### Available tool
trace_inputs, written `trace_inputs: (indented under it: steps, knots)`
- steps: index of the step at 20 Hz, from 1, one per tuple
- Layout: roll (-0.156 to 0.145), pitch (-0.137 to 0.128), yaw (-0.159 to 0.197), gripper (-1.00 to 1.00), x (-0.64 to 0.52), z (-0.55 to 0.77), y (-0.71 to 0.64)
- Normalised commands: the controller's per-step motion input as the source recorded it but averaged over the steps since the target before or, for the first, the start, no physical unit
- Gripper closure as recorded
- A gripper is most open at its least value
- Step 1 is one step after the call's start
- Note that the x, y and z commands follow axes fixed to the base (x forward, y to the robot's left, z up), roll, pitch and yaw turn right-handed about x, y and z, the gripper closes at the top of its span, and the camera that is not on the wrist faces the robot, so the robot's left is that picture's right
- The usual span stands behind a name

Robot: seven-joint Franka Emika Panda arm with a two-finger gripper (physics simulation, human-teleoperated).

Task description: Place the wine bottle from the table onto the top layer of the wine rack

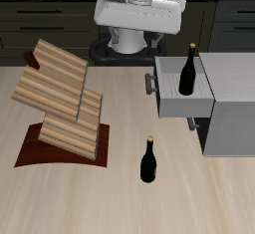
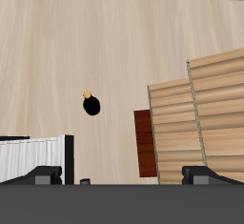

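Looking at it, nothing's really done yet: the wine bottle point(image 1: 148, 160) stands upright on the counter point(image 1: 60, 198) well back from the front edge, just beside the wine rack point(image 1: 62, 104), whose top layer point(image 1: 50, 74) is bare, while the tool point(image 2: 122, 176) hangs high above, jaws spread wide, holding nothing.

From the exterior view I see my arm point(image 1: 139, 9) as a bulky, rounded body in glossy white and light grey, built of smooth curved shells. A darker grey band runs under the upper shell, and the whole thing sits on a round black base point(image 1: 120, 51) at the table's back edge. In the wrist view, my gripper point(image 2: 122, 176) shows as a dark grey bar with two black, blocky fingers point(image 2: 43, 175) edged in lighter grey.
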Motion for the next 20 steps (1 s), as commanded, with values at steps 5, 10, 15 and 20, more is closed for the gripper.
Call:
trace_inputs:
  steps: [5,10,15,20]
  knots:
    - [0.004,0.003,-0.003,-1.0,0.21,-0.12,0.14]
    - [0.011,0.02,0.0,-1.0,0.16,-0.08,0.09]
    - [0.014,0.007,-0.009,-1.0,0.1,-0.08,0.17]
    - [-0.002,0.001,0.009,-1.0,0.14,-0.05,0.11]
